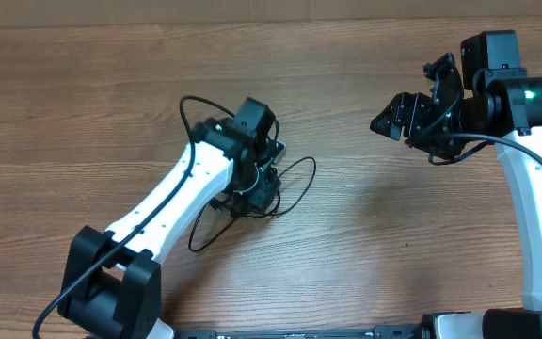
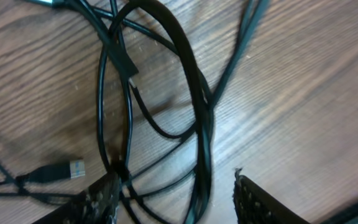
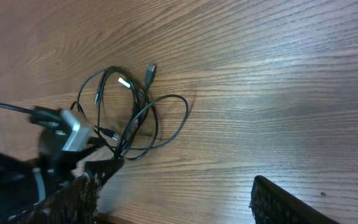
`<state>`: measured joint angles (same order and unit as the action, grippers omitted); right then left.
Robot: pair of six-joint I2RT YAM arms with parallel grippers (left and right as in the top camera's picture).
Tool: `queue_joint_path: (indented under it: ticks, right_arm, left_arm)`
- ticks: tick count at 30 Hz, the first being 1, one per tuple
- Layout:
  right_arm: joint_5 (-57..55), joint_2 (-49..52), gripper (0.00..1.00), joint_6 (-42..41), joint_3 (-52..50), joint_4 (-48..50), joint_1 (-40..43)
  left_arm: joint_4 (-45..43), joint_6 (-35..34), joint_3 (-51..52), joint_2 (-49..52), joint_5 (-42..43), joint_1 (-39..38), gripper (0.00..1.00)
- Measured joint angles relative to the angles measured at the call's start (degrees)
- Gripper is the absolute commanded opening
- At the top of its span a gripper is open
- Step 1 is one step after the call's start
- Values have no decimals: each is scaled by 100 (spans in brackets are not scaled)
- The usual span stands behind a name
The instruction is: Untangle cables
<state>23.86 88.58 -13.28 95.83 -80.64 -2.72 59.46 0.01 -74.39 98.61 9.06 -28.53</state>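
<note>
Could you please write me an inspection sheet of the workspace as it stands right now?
Surface: wooden table, bare apart from the job's things.
Job's things: thin black cables lie on the wood in one tangled heap of crossing loops; a silvery plug lies at its edge.
Clutter: nothing seen.
Grippers: left tool is open, low over the heap, with strands running between its fingers. Right tool is open and empty, off to the side of the heap.
Cables: thicker black arm wiring runs along the white arms.
Surroundings: nothing seen beyond the table.
</note>
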Motion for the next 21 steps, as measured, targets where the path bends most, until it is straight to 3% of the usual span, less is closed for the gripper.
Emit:
queue_joint_path:
  ticks: [1, 4, 5, 11, 16, 21]
  right_arm:
    - [0, 0, 77, -2, 0, 2, -2]
    - [2, 0, 77, -2, 0, -2, -2]
    - [7, 0, 77, -2, 0, 0, -2]
    - [17, 0, 77, -4, 0, -2, -2]
    - [17, 0, 77, 11, 0, 28, 0]
    - [57, 0, 78, 168, -4, 168, -2]
  left_arm:
    - [-142, 0, 116, 2, -31, -17, 50]
    - [-402, 2, 380, 7, -105, -26, 10]
    - [-420, 13, 417, 9, -116, -26, 4]
    - [-140, 37, 133, 20, -164, -26, 4]
    - [509, 35, -1416, 61, -166, -26, 4]
    - [887, 35, -3718, 87, 57, -26, 4]
